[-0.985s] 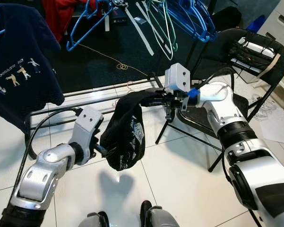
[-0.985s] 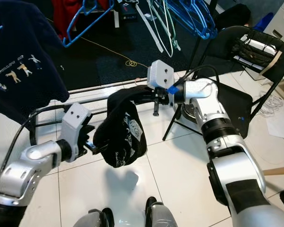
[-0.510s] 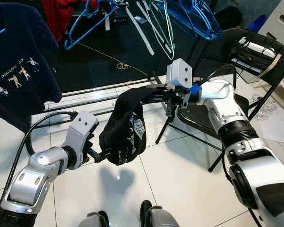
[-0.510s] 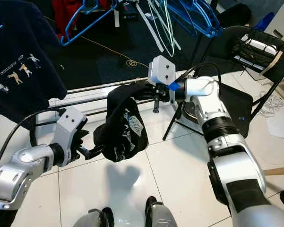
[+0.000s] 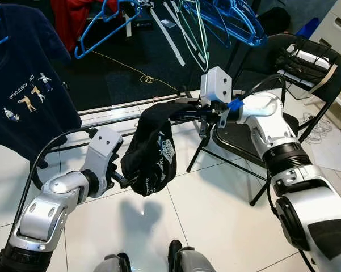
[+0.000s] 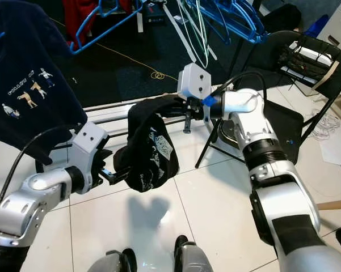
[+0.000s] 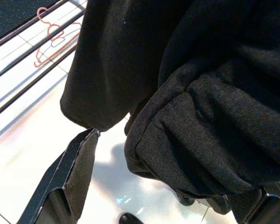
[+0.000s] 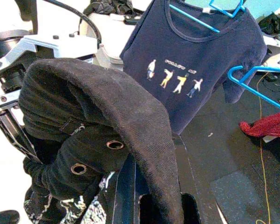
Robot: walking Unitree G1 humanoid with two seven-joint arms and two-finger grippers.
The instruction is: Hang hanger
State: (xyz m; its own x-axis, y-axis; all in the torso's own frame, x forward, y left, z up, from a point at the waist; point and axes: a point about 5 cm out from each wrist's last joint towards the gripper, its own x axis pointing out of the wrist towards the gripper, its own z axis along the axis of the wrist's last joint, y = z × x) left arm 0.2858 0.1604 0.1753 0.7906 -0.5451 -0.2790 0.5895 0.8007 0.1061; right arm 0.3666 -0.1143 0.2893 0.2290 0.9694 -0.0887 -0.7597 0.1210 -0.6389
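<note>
Garment (image 5: 153,148) hangs lengthwise downward from right hand (image 5: 181,111), left hand (image 5: 125,180) beneath.

Both arms reach forward, left claw (image 5: 123,180) low, right claw (image 5: 179,112) higher.

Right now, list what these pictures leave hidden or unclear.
- Hanger: none made out inside the black garment; the cloth covers whatever the right gripper holds.
- Right gripper's fingertips: draped over by the garment, right wrist view.
- Left gripper: one of its open fingers is partly masked by folds, left wrist view.
</note>
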